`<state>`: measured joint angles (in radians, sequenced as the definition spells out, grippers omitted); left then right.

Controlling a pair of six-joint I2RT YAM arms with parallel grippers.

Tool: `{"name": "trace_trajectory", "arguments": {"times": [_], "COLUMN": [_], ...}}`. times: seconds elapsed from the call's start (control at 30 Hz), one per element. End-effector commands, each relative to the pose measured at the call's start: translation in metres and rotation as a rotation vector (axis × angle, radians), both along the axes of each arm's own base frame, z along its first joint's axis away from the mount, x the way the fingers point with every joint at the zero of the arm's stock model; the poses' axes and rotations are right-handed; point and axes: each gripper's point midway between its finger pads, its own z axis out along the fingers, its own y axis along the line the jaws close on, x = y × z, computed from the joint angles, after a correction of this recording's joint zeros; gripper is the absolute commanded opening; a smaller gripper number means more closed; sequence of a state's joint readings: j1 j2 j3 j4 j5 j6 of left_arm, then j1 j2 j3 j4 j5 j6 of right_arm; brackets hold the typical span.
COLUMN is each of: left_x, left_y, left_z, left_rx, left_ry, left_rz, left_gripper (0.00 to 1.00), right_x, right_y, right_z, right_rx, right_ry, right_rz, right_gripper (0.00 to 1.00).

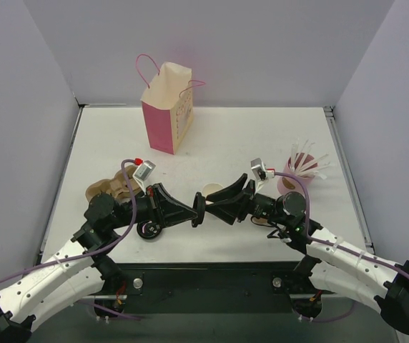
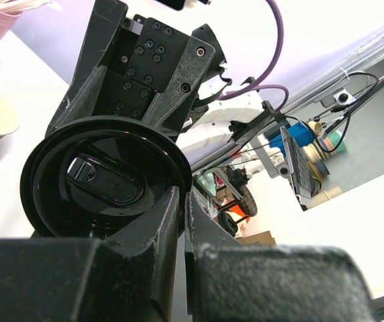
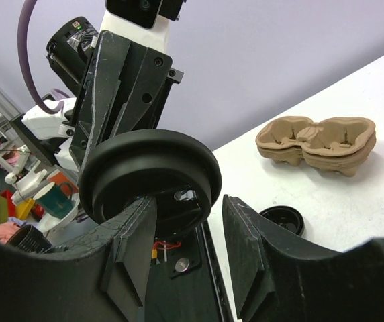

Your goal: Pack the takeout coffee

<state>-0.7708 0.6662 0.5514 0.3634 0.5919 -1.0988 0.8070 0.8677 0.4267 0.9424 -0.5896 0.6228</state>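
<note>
Clock bearings are taken from the tools' meeting point in the overhead view, 12 o'clock pointing away from the arm bases. Both arms reach inward and meet nose to nose over the near middle of the bench (image 1: pixel 262 136). The left tool (image 1: pixel 194 209) is closed on the rim of a black lid (image 3: pixel 148 171), held off the bench on edge; in the left wrist view the rim runs into the narrow slit between its fingers (image 2: pixel 145 261). The right tool (image 1: pixel 210 206) faces it with fingers part open, gripping nothing, one finger just beside the lid's lower edge. A paper cup (image 1: pixel 212 189), brown outside and cream inside, stands upright and open-mouthed at 1 o'clock, just beyond the tools. The takeout coffee as a lidded cup cannot be made out in any view. A tan shape (image 1: pixel 260 220) at 4 o'clock is mostly hidden under the right arm, and I cannot tell what it is. A second lid (image 1: pixel 147 230) lies flat at 8 o'clock beside the left arm. A pulp cup carrier (image 1: pixel 110 187) sits at 10 o'clock, partly covered by that arm and its lilac cable. A pink cup (image 1: pixel 294 175) of white sticks stands at 2 o'clock. The paper bag (image 1: pixel 167 107), upright with a pink side and cord handles, stands well apart at 12 o'clock, a shade toward 11.
</note>
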Motion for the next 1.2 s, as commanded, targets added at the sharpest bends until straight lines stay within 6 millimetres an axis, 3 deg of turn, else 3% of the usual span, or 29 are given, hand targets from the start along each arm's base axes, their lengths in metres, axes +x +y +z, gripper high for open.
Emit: {"name": "trace_trajectory", "arguments": {"times": [0.0, 0.97, 1.07, 1.1, 1.13, 1.17], "left_x": [-0.004, -0.006, 0.01, 0.02, 0.031, 0.049], "left_y": [0.006, 0.006, 0.003, 0.003, 0.004, 0.009], "left_z": [0.019, 0.021, 0.003, -0.007, -0.031, -0.03], "left_rx": [-0.065, -0.135, -0.048, 0.005, 0.112, 0.152], "left_ry": [-0.049, -0.014, -0.008, -0.032, 0.029, 0.036], "left_rz": [0.003, -0.021, 0.06, 0.11, 0.157, 0.256], "left_gripper": [0.15, 0.12, 0.13, 0.14, 0.15, 0.21], "right_x": [-0.007, -0.012, 0.001, 0.017, 0.028, 0.035], "right_y": [-0.002, 0.01, 0.01, 0.005, 0.005, 0.001], "right_z": [0.044, 0.05, 0.045, 0.044, 0.023, 0.015], "right_rx": [0.097, 0.145, 0.14, 0.14, 0.061, 0.019], "right_ry": [-0.152, -0.197, -0.13, -0.092, -0.03, -0.031], "right_rz": [0.011, 0.089, 0.024, -0.071, -0.12, -0.169], "right_gripper": [0.44, 0.38, 0.37, 0.37, 0.37, 0.37]}}
